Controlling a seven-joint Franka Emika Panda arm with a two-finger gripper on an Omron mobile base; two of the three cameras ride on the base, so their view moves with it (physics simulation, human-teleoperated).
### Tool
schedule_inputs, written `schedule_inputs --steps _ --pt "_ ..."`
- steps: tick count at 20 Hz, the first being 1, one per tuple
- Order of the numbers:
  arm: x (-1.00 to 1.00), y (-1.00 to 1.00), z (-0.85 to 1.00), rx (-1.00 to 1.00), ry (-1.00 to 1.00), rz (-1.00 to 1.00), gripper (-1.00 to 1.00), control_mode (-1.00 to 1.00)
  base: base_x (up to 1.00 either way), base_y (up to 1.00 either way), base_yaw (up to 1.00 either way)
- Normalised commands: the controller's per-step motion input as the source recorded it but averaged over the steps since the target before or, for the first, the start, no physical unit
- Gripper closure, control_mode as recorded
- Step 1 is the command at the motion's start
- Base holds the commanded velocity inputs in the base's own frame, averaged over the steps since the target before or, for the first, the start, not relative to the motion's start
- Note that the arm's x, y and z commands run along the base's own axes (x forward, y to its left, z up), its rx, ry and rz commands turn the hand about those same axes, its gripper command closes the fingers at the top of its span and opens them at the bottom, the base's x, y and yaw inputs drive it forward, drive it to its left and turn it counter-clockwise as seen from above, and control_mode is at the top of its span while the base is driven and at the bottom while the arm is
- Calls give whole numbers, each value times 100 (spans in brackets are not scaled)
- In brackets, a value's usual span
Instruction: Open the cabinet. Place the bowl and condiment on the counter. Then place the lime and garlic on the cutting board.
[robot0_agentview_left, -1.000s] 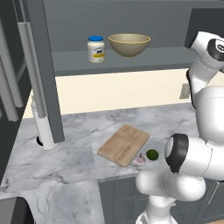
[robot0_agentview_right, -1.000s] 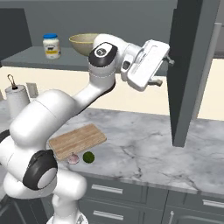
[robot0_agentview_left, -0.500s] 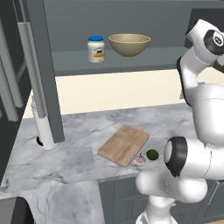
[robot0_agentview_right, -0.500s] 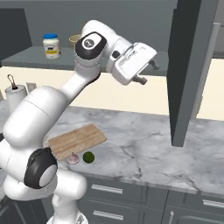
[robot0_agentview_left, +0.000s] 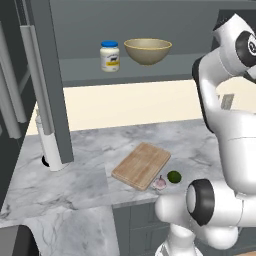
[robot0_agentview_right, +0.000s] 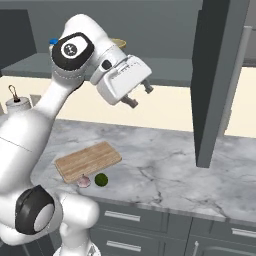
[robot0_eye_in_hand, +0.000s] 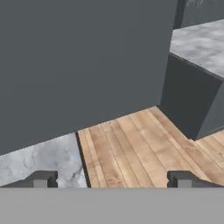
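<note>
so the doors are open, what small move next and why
Probably swing the open, empty hand left and down toward the bowl on the cabinet shelf. Both cabinet doors stand open, while the bowl and the condiment still sit on that shelf, not on the counter.

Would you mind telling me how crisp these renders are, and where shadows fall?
Left base view: even, flat light with no glare; the cutting board grain reads sharply. Right base view: the lime casts only a faint soft shadow on the counter. Hand view: a thin dark line edges the wooden floor; nothing is blurred.
</note>
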Motion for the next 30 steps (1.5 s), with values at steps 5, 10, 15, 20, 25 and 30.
schedule_inputs --steps 5,10,15,20,25,30 --pt "-41 63 -21 17 0 11 -100 -100 0 0 0" --pt "-32 61 -20 3 0 15 -100 -100 0 0 0" --pt "-47 42 -13 -12 -5 18 -100 -100 0 0 0" --pt "-38 8 -18 -7 -1 19 -100 -100 0 0 0" --pt "-7 4 -1 0 13 27 -100 -100 0 0 0" --pt "-3 25 0 0 8 26 -100 -100 0 0 0"
